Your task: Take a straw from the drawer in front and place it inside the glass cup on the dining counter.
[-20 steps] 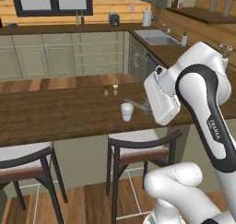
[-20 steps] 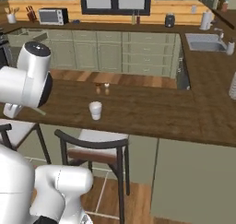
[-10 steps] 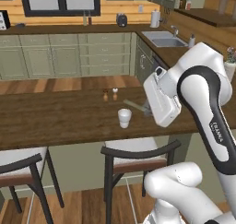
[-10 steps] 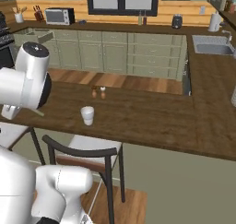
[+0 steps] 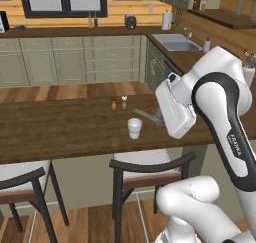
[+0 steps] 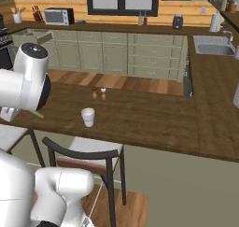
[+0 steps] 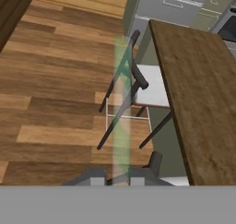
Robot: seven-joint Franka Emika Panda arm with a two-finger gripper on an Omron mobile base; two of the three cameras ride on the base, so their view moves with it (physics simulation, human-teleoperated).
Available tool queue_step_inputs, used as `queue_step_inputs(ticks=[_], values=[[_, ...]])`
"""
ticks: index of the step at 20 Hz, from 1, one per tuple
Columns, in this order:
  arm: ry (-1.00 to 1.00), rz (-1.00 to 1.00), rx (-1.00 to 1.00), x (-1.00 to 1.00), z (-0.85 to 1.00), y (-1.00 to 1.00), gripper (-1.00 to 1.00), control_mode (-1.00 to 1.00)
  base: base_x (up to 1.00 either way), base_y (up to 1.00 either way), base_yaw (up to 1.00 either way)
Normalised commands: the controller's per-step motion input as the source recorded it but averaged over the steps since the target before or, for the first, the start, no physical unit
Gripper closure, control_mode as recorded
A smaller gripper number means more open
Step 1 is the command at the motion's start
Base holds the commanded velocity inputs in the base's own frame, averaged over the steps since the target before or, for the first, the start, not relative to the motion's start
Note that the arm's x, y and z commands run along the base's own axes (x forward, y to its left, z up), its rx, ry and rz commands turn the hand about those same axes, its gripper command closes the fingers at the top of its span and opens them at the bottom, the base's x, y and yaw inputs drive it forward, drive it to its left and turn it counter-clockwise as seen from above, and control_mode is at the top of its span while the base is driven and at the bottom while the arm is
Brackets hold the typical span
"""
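The glass cup [image 5: 134, 128] [image 6: 87, 117] stands upright on the dark wood dining counter [image 5: 60, 132] [image 6: 158, 121] [image 7: 198, 89]. My gripper [image 5: 159, 121] [image 7: 117, 176] hovers on my side of the cup, still short of the counter, shut on the straw [image 5: 143, 114] [image 7: 121, 108]. The pale thin straw sticks out past the fingertips toward the cup. In the right base view its tip [image 6: 38, 113] pokes out from behind my arm, left of the cup. A drawer [image 6: 41, 35] stands pulled out in the far cabinet row.
Two tiny shakers [image 5: 119, 102] [image 6: 98, 94] sit behind the cup. Dark-framed stools [image 5: 150, 167] [image 6: 84, 151] [image 7: 138, 87] stand under the counter's near edge. A white vase [image 5: 248, 74] is at the counter's right end. Cabinets and a sink [image 5: 177, 42] line the back.
The whole picture has shifted slightly as the base moved; the counter and cup now sit a little lower in view. The arm keeps its pose, still shut on the straw.
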Motion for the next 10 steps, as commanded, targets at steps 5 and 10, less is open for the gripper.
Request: queue_step_inputs(ticks=[5,10], values=[[-0.08,0.14,0.13,0.41,-0.03,-0.16,1.00,-1.00,0.28,-0.01,0.02],[-0.08,0.35,0.24,0.75,-0.06,-0.37,1.00,-1.00,0.00,0.00,0.00]])
